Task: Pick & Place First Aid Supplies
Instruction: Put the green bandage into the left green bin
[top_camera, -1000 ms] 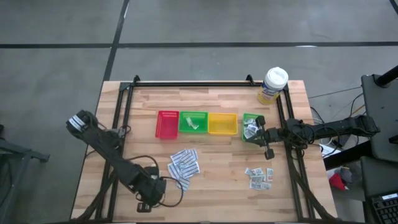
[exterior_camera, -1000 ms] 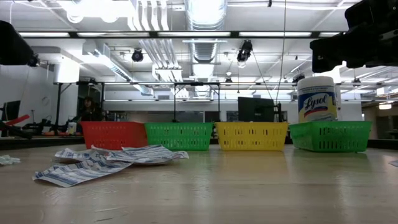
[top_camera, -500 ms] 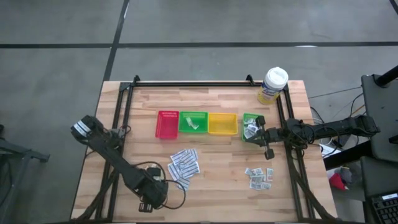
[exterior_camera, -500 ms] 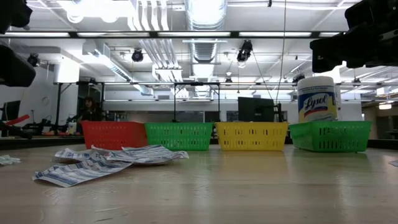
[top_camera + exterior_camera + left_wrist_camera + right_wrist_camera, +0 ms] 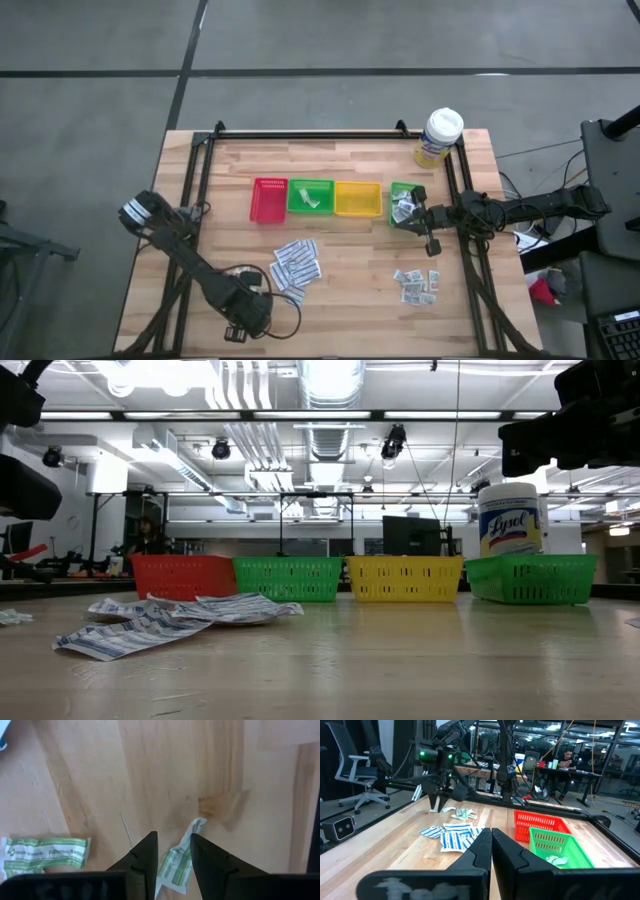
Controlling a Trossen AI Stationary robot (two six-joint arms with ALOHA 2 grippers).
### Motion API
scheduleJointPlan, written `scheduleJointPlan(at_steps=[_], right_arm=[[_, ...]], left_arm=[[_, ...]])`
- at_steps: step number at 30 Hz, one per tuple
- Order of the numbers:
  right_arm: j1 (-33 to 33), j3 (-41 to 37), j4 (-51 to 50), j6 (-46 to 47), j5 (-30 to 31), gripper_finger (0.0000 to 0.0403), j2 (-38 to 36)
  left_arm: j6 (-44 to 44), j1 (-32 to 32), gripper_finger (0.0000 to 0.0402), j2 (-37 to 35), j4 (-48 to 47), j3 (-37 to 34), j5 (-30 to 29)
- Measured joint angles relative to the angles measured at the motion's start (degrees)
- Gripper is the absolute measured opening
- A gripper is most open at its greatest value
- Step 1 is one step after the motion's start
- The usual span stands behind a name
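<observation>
Wooden table [image 5: 350,250] | left tool [image 5: 172,857] open over green-white sachet [image 5: 176,865] | right tool [image 5: 491,845] pressed together

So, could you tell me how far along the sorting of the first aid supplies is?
Early on. Done: a few packets lie in both green trays. In hand: nothing yet; the left hand is open over a green-white sachet. Left: the strip pile, the small packets and another sachet. The right hand waits, shut, beside one tray.
</observation>
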Motion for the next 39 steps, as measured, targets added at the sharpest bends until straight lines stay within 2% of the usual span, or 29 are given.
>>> scheduleJointPlan(at_steps=[6,14,29,39], right_arm=[[0.0,0.0,0.0,0.0,0.0,0.0008,0.0],[-0.01,0.0,-0.01,0.24,0.0,0.0008,0.0],[0.0,0.0,-0.02,0.3,0.0,0.0008,0.0],[-0.02,0.0,-0.05,0.44,0.0,0.0008,0.04]], left_arm=[[-0.06,0.0,0.0108,0.49,0.03,0.0,-0.31],[-0.13,0.02,0.0108,0.49,0.07,0.0,-4.61],[-0.63,0.04,0.0108,0.49,0.52,-0.22,-4.56],[-1.92,0.07,0.0094,0.12,6.08,-4.38,-4.34]])
